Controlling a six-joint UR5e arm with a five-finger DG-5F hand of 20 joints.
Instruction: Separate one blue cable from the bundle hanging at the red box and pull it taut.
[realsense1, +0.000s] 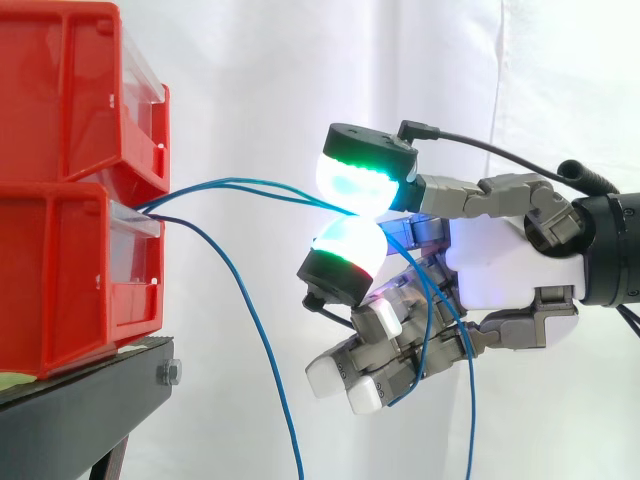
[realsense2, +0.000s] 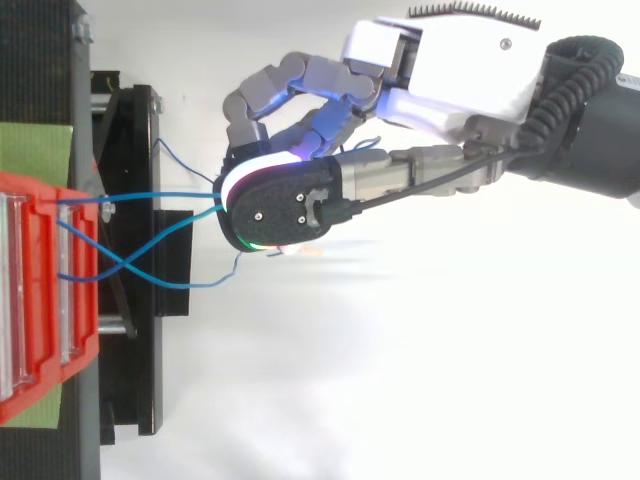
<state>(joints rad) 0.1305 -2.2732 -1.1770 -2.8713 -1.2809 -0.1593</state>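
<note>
Hand (realsense1: 500, 262): fingers (realsense1: 350, 180) pinch cable (realsense1: 230, 181), box (realsense1: 70, 270) at 9 o'clock. Best drawn level toward 3 o'clock, pinch firm, loose strands (realsense1: 270, 362) left hanging.

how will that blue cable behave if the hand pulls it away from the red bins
Probably floppy: the blue cable hangs in loose curves by the red bins. Likely thin and light, so it may slip between the hand's rounded pads. Strands cross near the bins, so they might snag.
</note>
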